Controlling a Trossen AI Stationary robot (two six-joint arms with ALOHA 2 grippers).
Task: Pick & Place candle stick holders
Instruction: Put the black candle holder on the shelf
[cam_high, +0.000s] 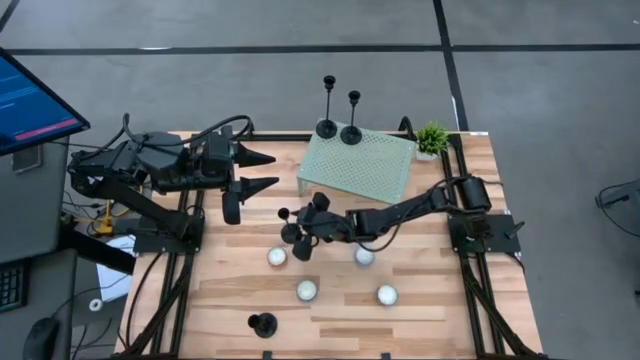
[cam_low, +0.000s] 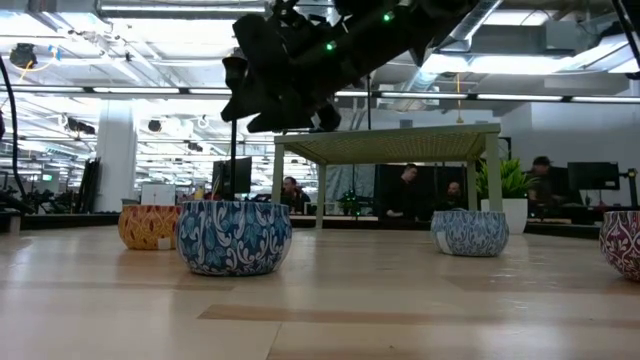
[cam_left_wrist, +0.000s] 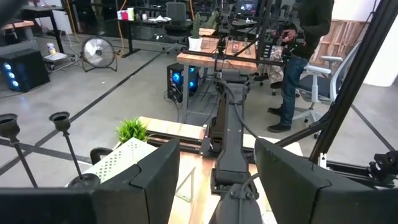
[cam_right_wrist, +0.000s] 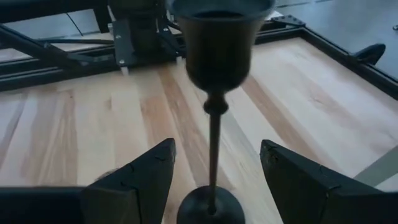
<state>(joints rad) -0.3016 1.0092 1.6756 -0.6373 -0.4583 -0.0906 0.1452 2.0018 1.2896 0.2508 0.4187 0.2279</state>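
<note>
Two black candle stick holders (cam_high: 327, 128) (cam_high: 351, 133) stand on their round bases on the far edge of a green perforated riser (cam_high: 365, 170). A third holder (cam_high: 263, 323) stands near the table's near edge. A fourth holder (cam_high: 293, 232) (cam_right_wrist: 213, 118) stands upright between the open fingers of my right gripper (cam_high: 303, 226) (cam_right_wrist: 214, 168), which comes level from the table's right. The fingers stand on either side of its thin stem without touching it. In the low view its stem (cam_low: 235, 130) shows below the arm, and its base is hidden behind a tin. My left gripper (cam_high: 272, 170) (cam_left_wrist: 217, 180) is open and empty over the far left of the table.
Several white tealights in patterned tins (cam_high: 277, 257) (cam_high: 365, 256) (cam_high: 307, 291) (cam_high: 386, 295) lie around the table's middle, close to my right gripper. A small green plant (cam_high: 432, 138) stands at the far right corner. People sit and stand in the room beyond the table.
</note>
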